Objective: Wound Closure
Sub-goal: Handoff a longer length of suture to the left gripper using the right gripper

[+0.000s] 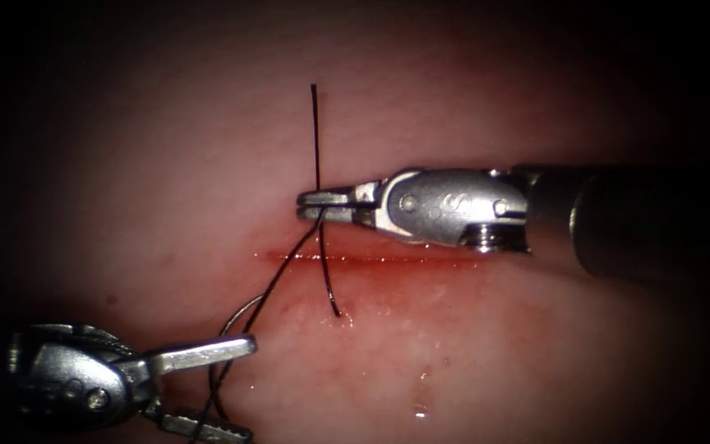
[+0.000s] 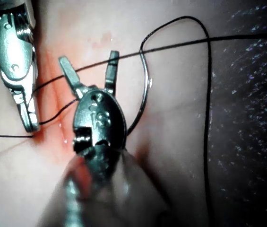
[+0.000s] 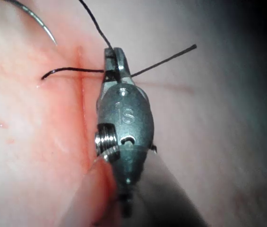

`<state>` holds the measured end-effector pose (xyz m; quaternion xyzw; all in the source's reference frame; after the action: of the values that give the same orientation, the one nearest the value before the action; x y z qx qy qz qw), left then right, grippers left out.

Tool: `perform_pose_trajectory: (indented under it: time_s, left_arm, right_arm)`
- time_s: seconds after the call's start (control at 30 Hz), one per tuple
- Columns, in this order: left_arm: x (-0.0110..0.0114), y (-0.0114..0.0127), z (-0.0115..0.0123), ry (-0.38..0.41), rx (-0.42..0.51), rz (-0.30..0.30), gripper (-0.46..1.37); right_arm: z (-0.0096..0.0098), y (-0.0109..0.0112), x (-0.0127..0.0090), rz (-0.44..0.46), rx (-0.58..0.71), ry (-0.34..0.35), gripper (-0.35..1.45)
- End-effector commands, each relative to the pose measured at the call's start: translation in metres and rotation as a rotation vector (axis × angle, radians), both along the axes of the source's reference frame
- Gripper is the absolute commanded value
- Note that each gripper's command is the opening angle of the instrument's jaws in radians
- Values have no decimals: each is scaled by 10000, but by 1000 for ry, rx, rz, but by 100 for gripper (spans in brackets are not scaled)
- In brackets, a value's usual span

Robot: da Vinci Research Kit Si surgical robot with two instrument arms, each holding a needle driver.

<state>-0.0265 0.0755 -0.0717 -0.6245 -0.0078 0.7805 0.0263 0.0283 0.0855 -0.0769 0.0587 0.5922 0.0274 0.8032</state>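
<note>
The right hand (image 1: 312, 206) is clamped on the thread (image 1: 316, 131) just above the cut (image 1: 388, 259) in the tissue (image 1: 166, 181). The left hand (image 1: 248, 386) is spread wide and holds nothing. The needle (image 1: 236, 316) lies free on the tissue beside it, below the cut. Red fluid (image 1: 421, 395) wets the tissue there.

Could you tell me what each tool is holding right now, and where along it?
The right tool is shut on the thread, mid-strand above the cut. The left tool is open, holding nothing; the needle lies free.
</note>
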Motion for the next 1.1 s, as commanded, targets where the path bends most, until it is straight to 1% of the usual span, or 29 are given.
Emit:
perform_pose_trajectory:
  time_s: [0.03, 0.1, 0.23, 0.43, 0.47, 0.5, 0.57, 0.63, 0.67, 0.7, 0.73, 0.77, 0.8, 0.87, 0.9, 1.0, 1.03, 1.07, 1.1]
  left_arm:
    - [0, 0, 0, 2, -1, -5, 65]
    - [0, 0, 0, 1, -1, -5, 65]
    - [-1, -1, -1, 2, -1, -6, 54]
    - [-3, -8, -4, 6, -9, -9, 48]
    - [-3, -9, -5, 4, -8, -7, 40]
    - [-4, -9, -5, 4, -8, -7, 37]
    - [-4, -10, -6, 2, -9, -9, 37]
    - [-4, -10, -5, 2, -9, -9, 32]
    - [-4, -11, -5, 2, -10, -9, 25]
    - [-4, -11, -5, 1, -10, -9, 24]
    - [-3, -11, -5, 1, -10, -9, 14]
    - [-3, -11, -5, 1, -10, -9, 11]
    - [-3, -11, -5, 1, -10, -9, -7]
    - [-4, -11, -5, 2, -10, -9, -31]
    - [-4, -10, -5, 4, -9, -7, -35]
    - [-4, -9, -5, 11, -19, 4, -35]
    - [-4, -9, -5, 18, -24, 14, -35]
    - [-3, -6, -5, 43, -37, 55, -35]
    - [-2, -5, -5, 48, -35, 62, -35]
  right_arm:
    - [0, -1, 0, -1, 0, 0, -35]
    - [-1, -1, 0, -1, 0, 0, -35]
    - [-1, -1, -1, -1, 0, 0, -35]
    - [0, 0, -1, 0, 0, 0, -35]
    - [0, 0, -1, 0, 0, 0, -35]
    - [0, 0, -1, 0, 0, 0, -35]
    - [0, 1, -2, 0, 0, 0, -35]
    - [0, 1, -2, 0, 0, 0, -35]
    - [0, 1, -2, 0, 0, 0, -35]
    - [0, 1, -2, 0, 0, 0, -35]
    - [0, 1, -2, 0, 0, 0, -35]
    - [0, 1, -2, 0, 0, 0, -35]
    - [0, 1, -2, 0, 0, 0, -35]
    - [0, 1, -2, 1, 6, 0, -35]
    - [0, 1, -2, 1, 6, 0, -35]
    - [0, 1, -2, 1, 6, 0, -35]
    - [0, 0, -2, 1, 6, 0, -35]
    - [0, 0, -3, 0, 6, 0, -35]
    - [0, 0, -3, 0, 6, 1, -35]
